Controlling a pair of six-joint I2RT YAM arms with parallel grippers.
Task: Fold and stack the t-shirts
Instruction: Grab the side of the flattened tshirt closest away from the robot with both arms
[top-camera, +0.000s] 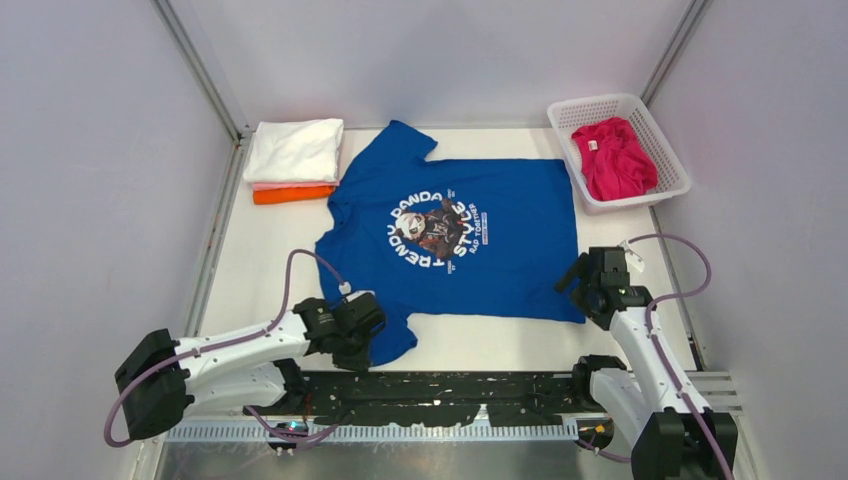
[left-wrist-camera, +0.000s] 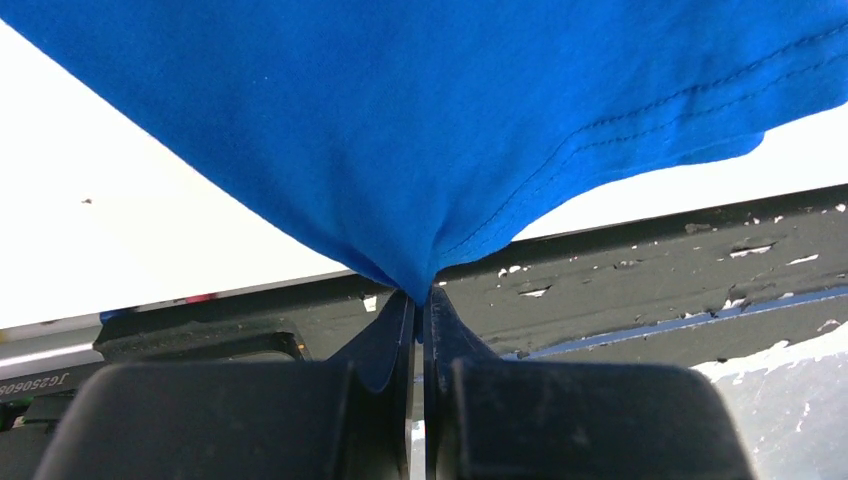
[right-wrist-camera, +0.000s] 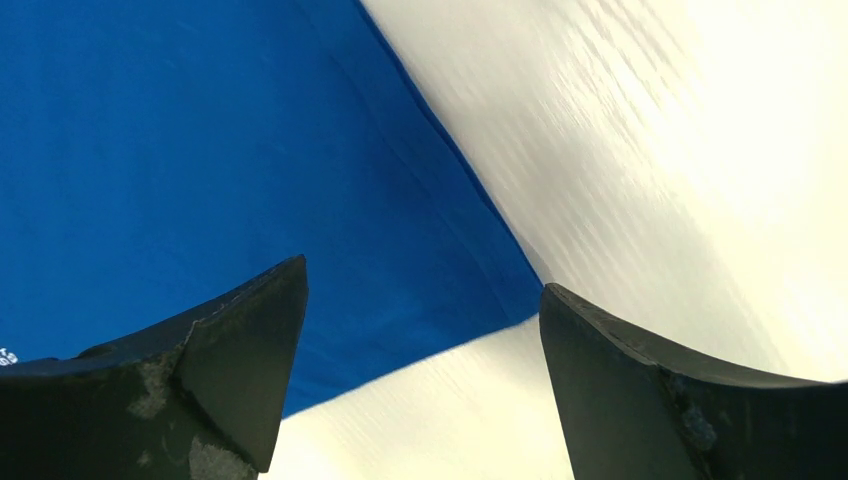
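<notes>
The blue t-shirt (top-camera: 470, 235) lies flat on the bench (top-camera: 262, 262), just left of the basket (top-camera: 596, 102). The left end effector (left-wrist-camera: 420, 312) pinches the sleeve farthest from the basket. The right end effector (right-wrist-camera: 422, 280) stands wide over the near hem corner. It is probably light, limp cloth, so I would grip corners.

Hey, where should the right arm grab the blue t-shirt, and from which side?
I'd take the blue t-shirt by its near hem corner, coming from the bare table side on the right. It lies flat, so only an edge can be pinched; that corner sits below the right gripper's open fingers, opposite the sleeve the left gripper holds.
</notes>
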